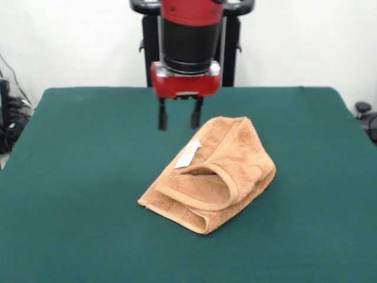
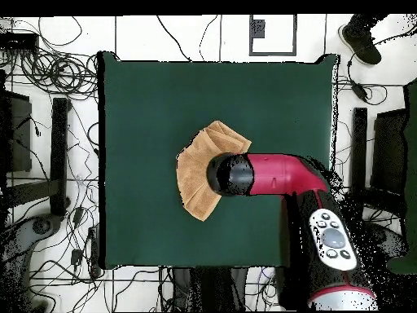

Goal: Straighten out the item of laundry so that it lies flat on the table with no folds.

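The tan-orange terry towel (image 1: 215,174) lies crumpled and folded over itself near the middle of the dark green table (image 1: 70,194). A rolled edge forms an open pocket on its near side, and its small white tag (image 1: 188,154) shows on top. My gripper (image 1: 177,122) hangs open and empty above the towel's far left corner, its two dark fingers apart and clear of the cloth. In the overhead view the arm's red and black end covers the gripper and the right part of the towel (image 2: 194,173); the table (image 2: 138,98) spreads wide around it.
The robot's black pedestal (image 1: 147,53) stands at the table's far edge. Cables and equipment (image 2: 49,163) lie on the floor around the table. A person's shoe (image 2: 361,37) shows at the overhead view's upper right.
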